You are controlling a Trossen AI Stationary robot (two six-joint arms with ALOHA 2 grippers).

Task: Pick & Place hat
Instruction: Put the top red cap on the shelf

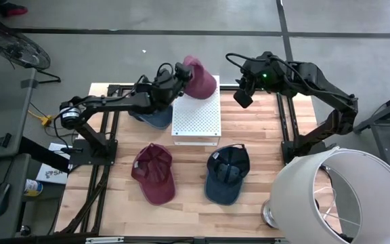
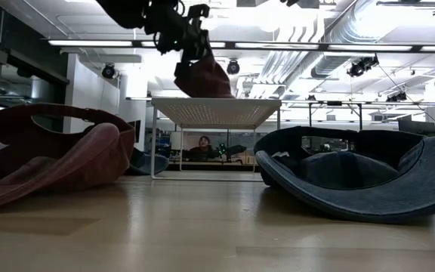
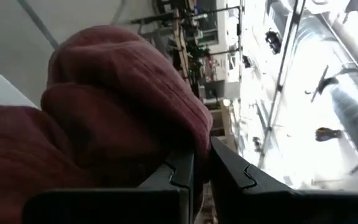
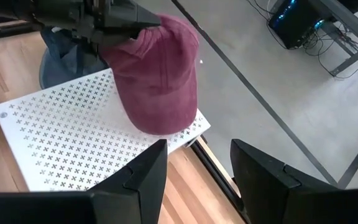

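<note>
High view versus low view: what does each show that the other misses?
Only the high view shows the right gripper, open and empty past the white perforated stand's far right corner, and a white lampshade.

Only the low view shows a person in the room beyond the table, seen under the stand.

Both show the left gripper shut on a maroon hat over the stand's far edge, plus a second maroon hat and a navy hat lying on the wooden table.

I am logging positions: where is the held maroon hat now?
High view: maroon hat hangs from the left end effector, over the white perforated stand's far edge.
</note>
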